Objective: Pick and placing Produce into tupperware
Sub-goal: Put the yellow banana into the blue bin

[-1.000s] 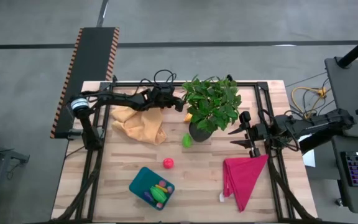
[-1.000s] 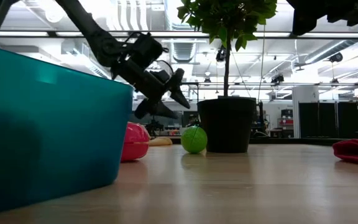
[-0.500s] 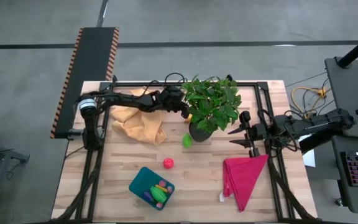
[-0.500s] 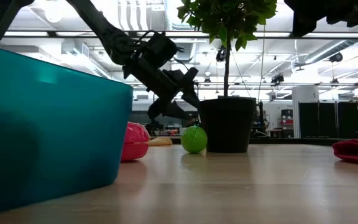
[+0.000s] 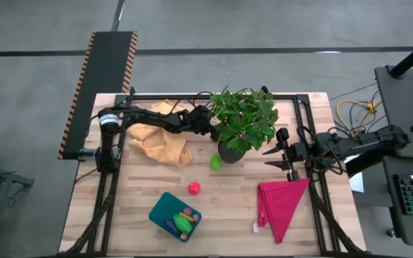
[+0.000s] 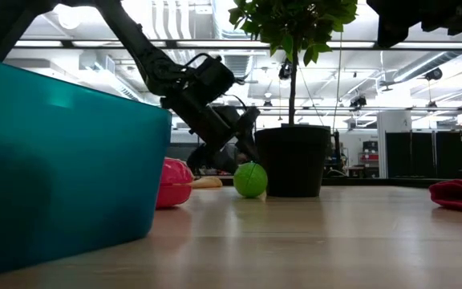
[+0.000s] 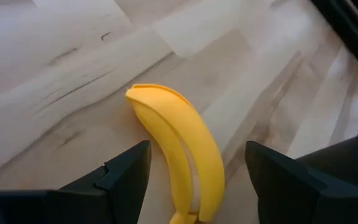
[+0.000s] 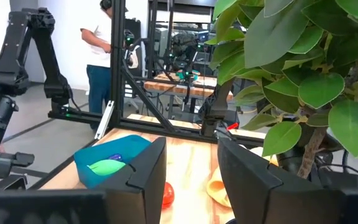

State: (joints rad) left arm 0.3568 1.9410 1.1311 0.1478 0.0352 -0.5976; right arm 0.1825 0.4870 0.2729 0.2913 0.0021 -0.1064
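My left gripper [image 5: 212, 130] reaches along the table's far side to the plant pot and is open. In the left wrist view its fingers [image 7: 197, 155] stand on either side of the yellow banana [image 7: 182, 146], which lies flat on the wood, untouched. The teal tub [image 5: 165, 208] stands near the near edge with several produce pieces in it. A pink-red fruit [image 5: 193, 188] and a green ball [image 5: 215, 162] rest on the table between tub and pot. In the low view the left gripper [image 6: 243, 140] hangs just above the green ball [image 6: 250, 180]. My right gripper [image 5: 272, 154] waits open at the table's right.
The leafy potted plant [image 5: 242, 122] stands right beside my left gripper. An orange-yellow cloth [image 5: 160, 142] lies under the left arm, and a magenta cloth [image 5: 282, 204] lies near the right gripper. Bare wood lies between tub and magenta cloth. A person [image 8: 101, 43] stands beyond the table.
My left gripper has moved toward the table's right, along the far side toward the plant pot, and has come down toward the table and the banana. The produce and the tub have stayed where they were.
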